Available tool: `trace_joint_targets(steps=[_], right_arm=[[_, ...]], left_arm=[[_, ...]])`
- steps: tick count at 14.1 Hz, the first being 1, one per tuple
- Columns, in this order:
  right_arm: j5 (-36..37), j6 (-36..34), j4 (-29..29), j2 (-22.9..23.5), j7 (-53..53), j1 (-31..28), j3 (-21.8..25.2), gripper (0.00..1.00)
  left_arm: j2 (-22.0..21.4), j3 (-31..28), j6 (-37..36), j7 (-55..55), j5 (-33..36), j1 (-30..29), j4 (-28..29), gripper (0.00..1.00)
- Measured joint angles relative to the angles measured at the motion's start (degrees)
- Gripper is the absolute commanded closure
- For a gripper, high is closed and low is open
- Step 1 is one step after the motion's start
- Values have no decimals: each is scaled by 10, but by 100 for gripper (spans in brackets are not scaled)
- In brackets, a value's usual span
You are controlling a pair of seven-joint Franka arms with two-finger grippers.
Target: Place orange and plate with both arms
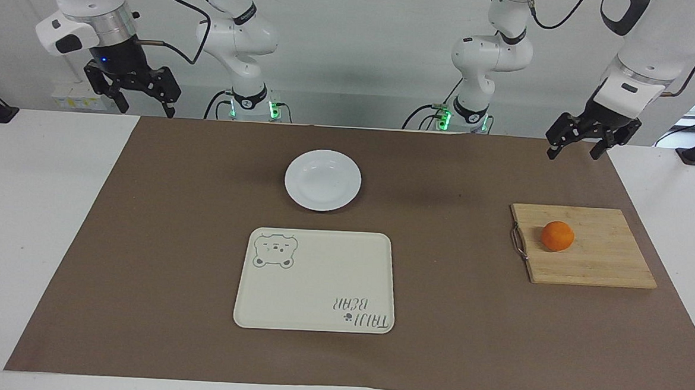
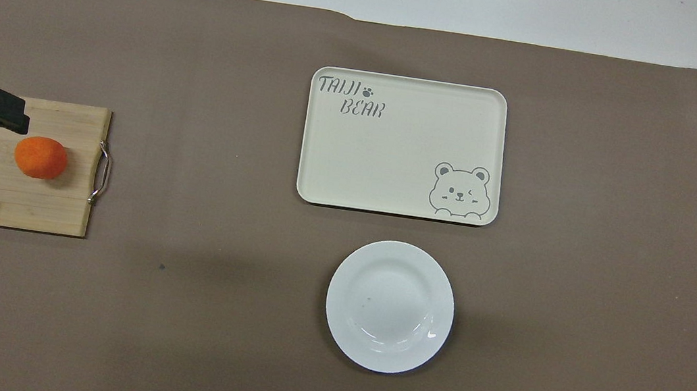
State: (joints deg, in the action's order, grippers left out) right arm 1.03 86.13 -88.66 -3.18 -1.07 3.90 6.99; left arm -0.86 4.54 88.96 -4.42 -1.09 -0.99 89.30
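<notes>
Orange (image 1: 557, 236) rests on cutting board (image 1: 594, 261) below the open left end effector (image 1: 580, 151); plate (image 1: 323, 179) lies toward the open right end effector (image 1: 144, 102).

The white table (image 1: 36, 232) carries a brown mat (image 1: 160, 256) that covers most of its top. Three items lie directly on the mat. The plate (image 1: 323, 179) sits mid-table, nearer to the robots. The cream tray (image 1: 315, 280), printed with a bear and lettering, lies just beside the plate, farther from the robots. The wooden cutting board (image 1: 594, 255), with a metal handle (image 1: 517, 242), lies toward the left arm's end, well apart from both
</notes>
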Motion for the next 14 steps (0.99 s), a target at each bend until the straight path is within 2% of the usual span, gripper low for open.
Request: trace_joint_targets(steps=[14], right_arm=[[0,-1,0,0,0,0,3,0]], left_arm=[[-1,-3,14,38,0,-3,27,0]])
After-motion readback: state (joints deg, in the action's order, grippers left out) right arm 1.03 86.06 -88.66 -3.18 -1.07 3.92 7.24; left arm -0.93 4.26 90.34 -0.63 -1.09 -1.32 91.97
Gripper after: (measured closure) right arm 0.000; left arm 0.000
